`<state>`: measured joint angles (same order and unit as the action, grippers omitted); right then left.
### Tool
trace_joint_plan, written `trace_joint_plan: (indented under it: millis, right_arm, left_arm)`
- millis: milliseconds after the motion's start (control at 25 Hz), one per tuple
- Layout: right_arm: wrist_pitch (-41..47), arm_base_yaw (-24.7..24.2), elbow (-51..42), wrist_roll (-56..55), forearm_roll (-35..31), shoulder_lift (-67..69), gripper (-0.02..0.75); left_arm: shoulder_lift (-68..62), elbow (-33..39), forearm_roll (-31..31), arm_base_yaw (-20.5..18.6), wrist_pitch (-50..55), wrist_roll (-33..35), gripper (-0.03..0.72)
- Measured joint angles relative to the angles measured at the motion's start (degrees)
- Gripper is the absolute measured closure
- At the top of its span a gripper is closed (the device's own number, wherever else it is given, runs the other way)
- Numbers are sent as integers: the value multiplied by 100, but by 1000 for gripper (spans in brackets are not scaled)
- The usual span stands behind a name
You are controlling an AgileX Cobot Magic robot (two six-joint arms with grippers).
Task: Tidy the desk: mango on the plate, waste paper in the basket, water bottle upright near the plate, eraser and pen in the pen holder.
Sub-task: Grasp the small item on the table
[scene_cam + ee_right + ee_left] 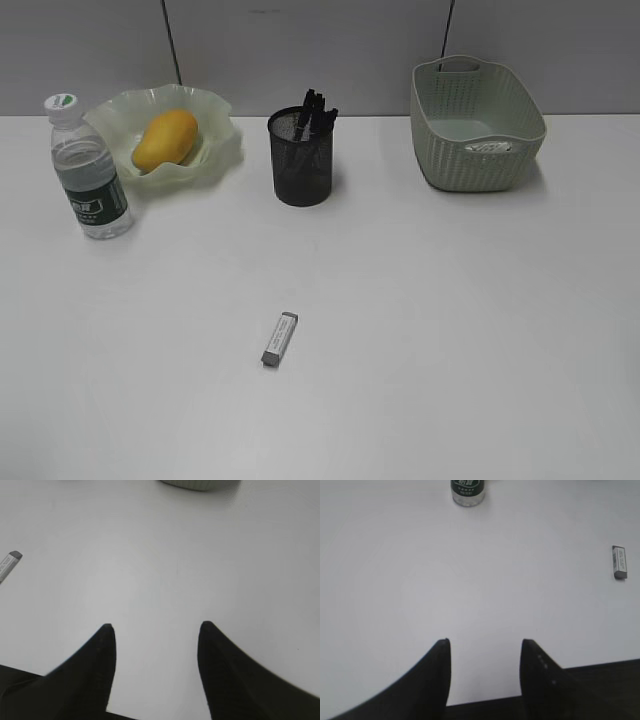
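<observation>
The mango (pixel 165 139) lies on the pale green ruffled plate (pixel 217 160) at the back left. The water bottle (pixel 88 170) stands upright next to the plate; its base shows in the left wrist view (pixel 467 491). The black mesh pen holder (pixel 300 160) holds dark pens (pixel 315 110). The eraser (pixel 280 338) lies flat on the white desk (pixel 450 330); it shows in the left wrist view (pixel 619 561) and at the right wrist view's left edge (pixel 9 565). Waste paper (pixel 488 147) lies in the basket (pixel 476 122). My left gripper (pixel 485 641) and right gripper (pixel 156 626) are open and empty, out of the exterior view.
A grey panelled wall runs behind the desk. The basket's bottom edge shows at the top of the right wrist view (pixel 197 484). The desk's near dark edge shows under both grippers.
</observation>
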<state>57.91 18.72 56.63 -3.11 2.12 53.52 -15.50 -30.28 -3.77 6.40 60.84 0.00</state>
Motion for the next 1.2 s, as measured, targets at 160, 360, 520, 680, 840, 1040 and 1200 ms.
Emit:
trace_joint_plan:
  millis: [160, 360, 520, 680, 840, 1040, 1200]
  right_arm:
    - [-72, 0, -633, -162, 0, -1137, 313]
    - [-88, 0, -1470, -245, 5, -2472, 314]
    - [27, 0, -1945, -246, 17, -3458, 314]
    - [52, 0, -2283, -246, 17, -4169, 314]
    - [155, 0, -2458, -246, 70, -4504, 314]
    - [170, 0, -2487, -246, 90, -4530, 314]
    - [170, 0, -2492, -251, 115, -4530, 314]
  left_arm:
    - [0, 0, 0, 0, 0, 0, 337]
    - [0, 0, 0, 0, 0, 0, 344]
    - [0, 0, 0, 0, 0, 0, 352]
    - [0, 0, 0, 0, 2, 0, 353]
    - [0, 0, 0, 0, 2, 0, 353]
    - [-12, -78, 0, 0, -138, 0, 353]
    - [-432, -357, -14, 0, -480, 0, 333]
